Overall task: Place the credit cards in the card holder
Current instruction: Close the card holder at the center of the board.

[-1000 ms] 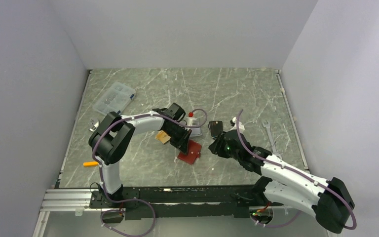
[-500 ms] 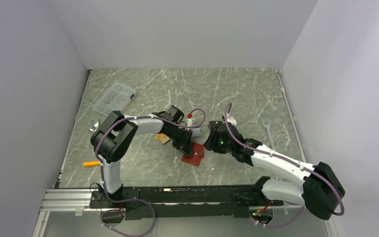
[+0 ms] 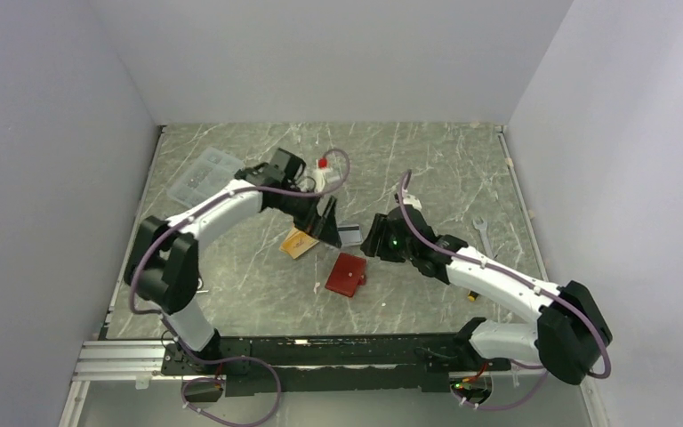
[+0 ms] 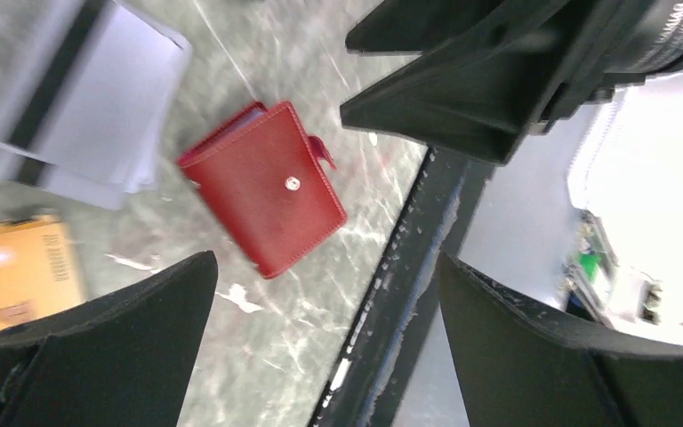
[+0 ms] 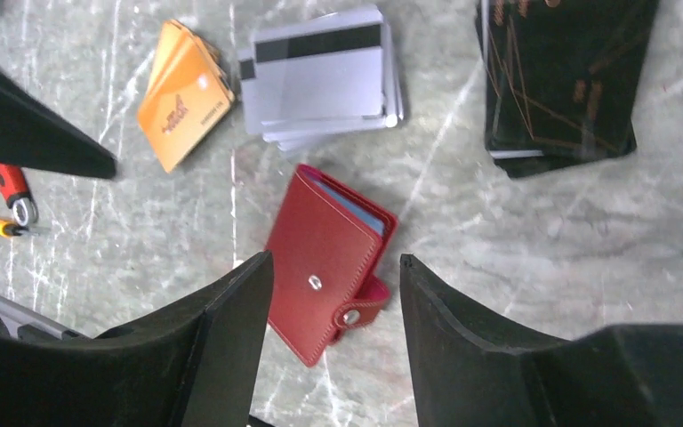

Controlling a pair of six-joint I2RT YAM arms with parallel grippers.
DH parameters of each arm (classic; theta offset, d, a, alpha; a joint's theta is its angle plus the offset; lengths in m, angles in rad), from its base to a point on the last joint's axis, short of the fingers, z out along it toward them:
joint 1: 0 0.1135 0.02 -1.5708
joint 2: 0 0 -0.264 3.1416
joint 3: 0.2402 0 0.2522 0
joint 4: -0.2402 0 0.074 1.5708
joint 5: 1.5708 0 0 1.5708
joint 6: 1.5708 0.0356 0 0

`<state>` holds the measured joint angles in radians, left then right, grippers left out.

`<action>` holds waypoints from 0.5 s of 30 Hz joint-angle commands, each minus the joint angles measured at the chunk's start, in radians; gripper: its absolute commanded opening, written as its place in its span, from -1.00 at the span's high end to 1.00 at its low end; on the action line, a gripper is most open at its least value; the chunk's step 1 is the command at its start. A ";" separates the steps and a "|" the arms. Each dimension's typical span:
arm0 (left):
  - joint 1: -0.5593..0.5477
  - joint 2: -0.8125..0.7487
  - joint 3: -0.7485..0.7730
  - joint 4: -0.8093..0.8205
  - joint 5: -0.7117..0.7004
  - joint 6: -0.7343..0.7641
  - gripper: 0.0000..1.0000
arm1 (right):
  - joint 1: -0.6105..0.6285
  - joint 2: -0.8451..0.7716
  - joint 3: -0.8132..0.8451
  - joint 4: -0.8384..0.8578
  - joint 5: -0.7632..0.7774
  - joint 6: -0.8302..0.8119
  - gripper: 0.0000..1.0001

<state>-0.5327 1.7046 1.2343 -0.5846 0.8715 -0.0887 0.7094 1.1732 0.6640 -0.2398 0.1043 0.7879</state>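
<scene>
The dark-red card holder (image 3: 345, 274) lies folded on the marble table, its snap tab loose; it also shows in the left wrist view (image 4: 262, 187) and the right wrist view (image 5: 325, 258). A stack of silver-white credit cards (image 5: 320, 76) with a black stripe and a stack of gold-orange cards (image 5: 185, 93) lie just behind it, apart from it. My left gripper (image 3: 325, 218) is open and empty, raised above the cards (image 4: 325, 356). My right gripper (image 3: 375, 240) is open and empty, hovering to the back right of the holder (image 5: 333, 356).
A small black rectangle (image 5: 565, 80) lies right of the silver cards. A clear plastic box (image 3: 204, 175) sits at the back left and a wrench (image 3: 485, 240) at the right. A red-handled tool (image 5: 9, 182) lies left of the cards.
My left gripper has let go of the holder's area and risen back-left. My right gripper has moved slightly left and back, to the back right of the holder, which now lies uncovered.
</scene>
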 commanded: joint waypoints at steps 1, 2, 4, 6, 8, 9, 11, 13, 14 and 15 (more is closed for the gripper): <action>0.049 -0.122 0.140 -0.253 -0.185 0.232 -0.99 | -0.004 0.082 0.109 0.007 -0.024 -0.060 -0.19; 0.070 -0.143 0.145 -0.267 -0.211 0.244 -0.99 | -0.005 0.108 0.128 0.012 -0.034 -0.067 -0.21; 0.131 -0.171 0.154 -0.291 -0.232 0.262 -0.99 | -0.004 0.160 0.163 0.018 -0.050 -0.079 -0.23; 0.210 -0.173 0.160 -0.318 -0.164 0.281 -0.99 | -0.003 0.204 0.195 0.033 -0.067 -0.092 -0.23; 0.326 -0.157 0.134 -0.309 -0.009 0.266 -0.99 | 0.004 0.242 0.219 0.049 -0.076 -0.101 -0.23; 0.383 -0.142 0.115 -0.304 0.064 0.259 -0.99 | 0.012 0.262 0.232 0.052 -0.080 -0.106 -0.23; 0.448 -0.129 0.086 -0.292 0.113 0.263 -0.99 | 0.033 0.301 0.259 0.052 -0.077 -0.115 -0.23; 0.444 -0.203 0.029 -0.217 -0.046 0.267 -0.99 | 0.058 0.338 0.290 0.042 -0.065 -0.125 -0.23; 0.439 -0.271 -0.014 -0.144 -0.130 0.259 -0.99 | 0.068 0.357 0.301 0.036 -0.059 -0.131 -0.23; 0.430 -0.340 -0.056 -0.089 -0.207 0.264 -0.99 | 0.076 0.373 0.308 0.033 -0.056 -0.132 -0.23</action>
<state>-0.0689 1.5497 1.2827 -0.8013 0.8150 0.1421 0.7475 1.5021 0.9024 -0.2241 0.0441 0.6941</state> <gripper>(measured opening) 0.994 0.615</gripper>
